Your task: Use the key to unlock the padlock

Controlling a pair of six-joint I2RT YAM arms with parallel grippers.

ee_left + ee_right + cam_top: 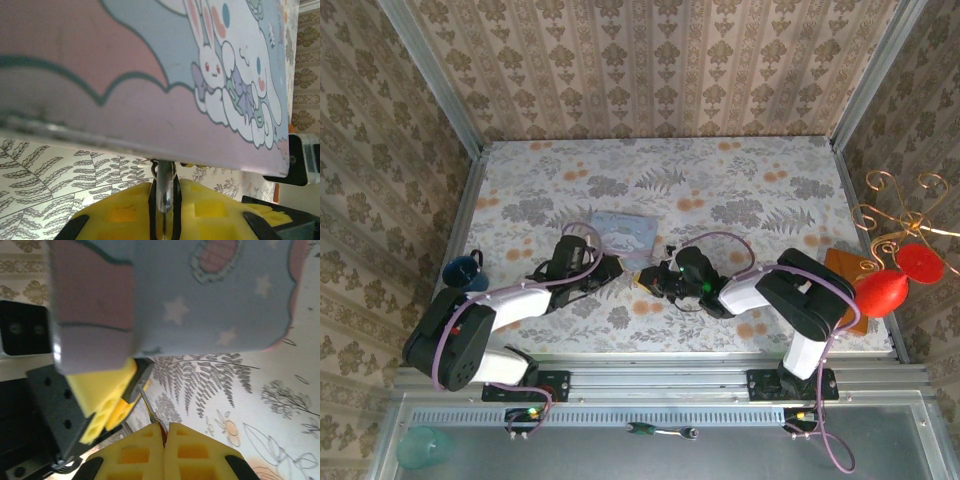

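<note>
Right wrist view has the right gripper [164, 432] with its yellow fingers pressed together on a thin metal sliver, likely the key [149, 411]. It slants up and left toward the small dark padlock [140, 374], which the left gripper [164, 202] pinches just near of the cartoon tin [625, 230]. Insertion seems the step in hand, though whether the tip has entered is unclear. Next, align the key with the keyhole, push, then twist.

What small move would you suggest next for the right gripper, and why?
I'd probably ease the right gripper slightly toward the left gripper, keeping its line. It is shut on a thin metal sliver, seemingly the key, which points at the left fingers pinching what seems the padlock.
</note>
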